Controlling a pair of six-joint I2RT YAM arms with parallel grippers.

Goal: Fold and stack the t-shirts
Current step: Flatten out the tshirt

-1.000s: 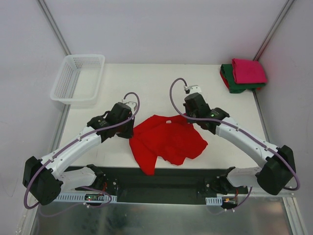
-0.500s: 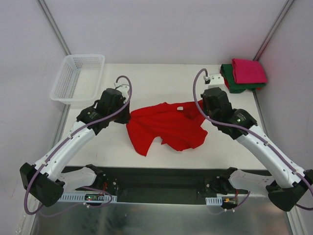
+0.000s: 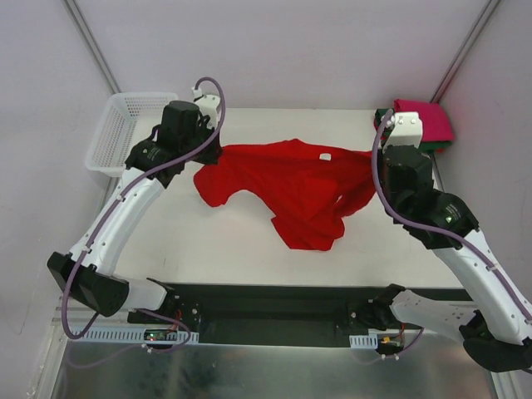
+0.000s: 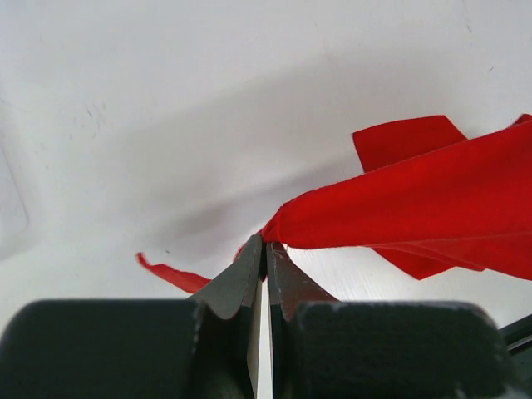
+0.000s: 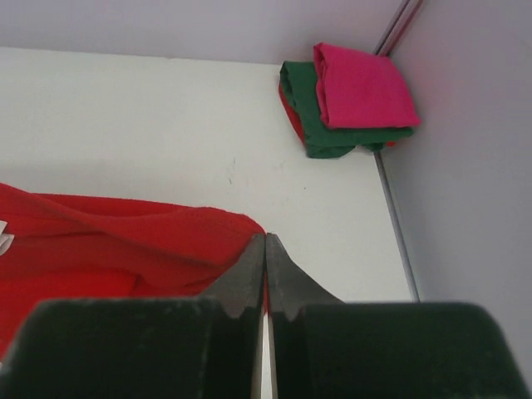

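My left end effector (image 4: 264,243) is clenched on one edge of the red t-shirt (image 3: 299,179), fingertips pinching a fold of cloth above the tabletop (image 3: 224,241). My right end effector (image 5: 265,239) is clamped on the shirt's opposite edge, jaws closed on the fabric. Between the two, the red t-shirt is held stretched in the air above the tabletop. A small white label shows near its collar, and its lower part droops in loose folds toward the near edge. In the far right corner, a folded magenta-pink t-shirt (image 5: 362,83) lies on top of a folded dark green t-shirt (image 5: 320,133). Over on my left, the white mesh basket (image 3: 125,137) sits at the far left corner, near my left arm.
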